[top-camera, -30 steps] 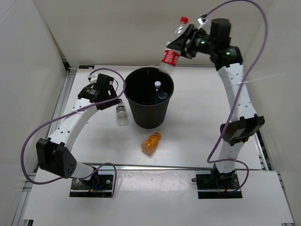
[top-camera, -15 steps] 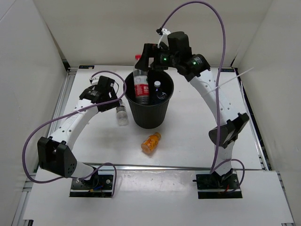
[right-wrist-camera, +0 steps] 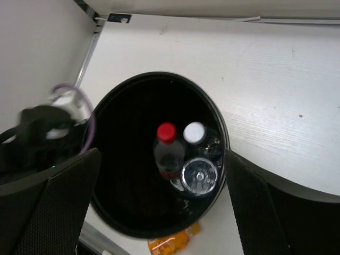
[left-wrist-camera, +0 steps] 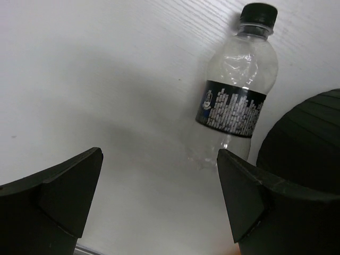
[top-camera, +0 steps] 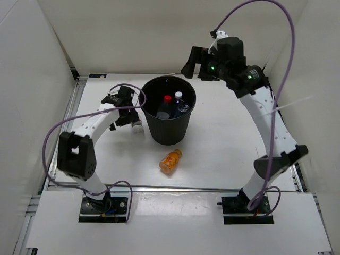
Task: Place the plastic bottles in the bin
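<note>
Nearest the arm bases, we see the stubby orange bottle [top-camera: 170,161] lying on its side on the white table [top-camera: 223,138]. It is just in front of the bin [top-camera: 169,133] and clear of its wall.

To the left of the bin, the black-capped bottle [left-wrist-camera: 234,101] lies on its side on the table, its cap pointing away from the left wrist camera. Its body is just beside the bin's wall, and we cannot tell whether the two touch. The left gripper [left-wrist-camera: 159,159] hangs low over the table close to this bottle. Its fingers are spread wide with nothing between them, and the bottle lies just beyond the tips, nearer the right-hand finger in that view.

Looking down into the bin from the right wrist, we count three bottles. The red-capped bottle [right-wrist-camera: 168,151] stands roughly upright, with a white-capped bottle [right-wrist-camera: 195,133] just beside it. A third clear bottle [right-wrist-camera: 200,175], seen end-on, rests against them.

Farthest off, the right gripper [right-wrist-camera: 162,155] hovers high above the bin's far side, fingers wide apart and empty.
</note>
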### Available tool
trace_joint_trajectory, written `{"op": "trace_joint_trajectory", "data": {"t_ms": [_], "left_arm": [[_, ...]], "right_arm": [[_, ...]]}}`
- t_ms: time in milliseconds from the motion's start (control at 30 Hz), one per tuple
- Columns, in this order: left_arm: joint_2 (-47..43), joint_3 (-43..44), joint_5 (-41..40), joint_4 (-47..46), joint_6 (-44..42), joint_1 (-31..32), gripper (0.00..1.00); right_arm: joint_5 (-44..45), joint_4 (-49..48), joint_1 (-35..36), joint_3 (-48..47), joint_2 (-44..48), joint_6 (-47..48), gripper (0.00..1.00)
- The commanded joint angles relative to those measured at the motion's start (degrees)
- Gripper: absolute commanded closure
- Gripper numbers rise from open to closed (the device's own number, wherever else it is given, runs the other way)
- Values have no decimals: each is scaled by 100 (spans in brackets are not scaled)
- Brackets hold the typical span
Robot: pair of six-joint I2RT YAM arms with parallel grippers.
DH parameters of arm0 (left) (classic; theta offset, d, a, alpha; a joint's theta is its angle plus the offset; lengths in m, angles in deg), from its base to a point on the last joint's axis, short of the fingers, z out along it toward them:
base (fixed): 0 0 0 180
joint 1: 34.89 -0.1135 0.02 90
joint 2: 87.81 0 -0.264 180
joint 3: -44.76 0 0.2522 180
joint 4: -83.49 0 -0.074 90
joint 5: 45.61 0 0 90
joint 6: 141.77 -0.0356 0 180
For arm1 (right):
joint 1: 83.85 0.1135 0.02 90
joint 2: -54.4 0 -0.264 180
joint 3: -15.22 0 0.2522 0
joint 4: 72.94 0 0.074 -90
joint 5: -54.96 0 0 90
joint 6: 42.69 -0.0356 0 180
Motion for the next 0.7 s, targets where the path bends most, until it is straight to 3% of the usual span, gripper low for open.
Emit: {"op": "trace_joint_trajectory", "data": {"t_ms": [0,300,667], "left_arm": [[425,458,479,-367,-62,-42,0],[654,39,1630,-1448,-247,-745,0],[944,-497,3238,-2854,-721,-939,0]], "right_arm": [[96,112,35,419,771,150,0],[316,517,-273,1213,1704,335,0],[149,755,-378,1221,1714,388,0]]}}
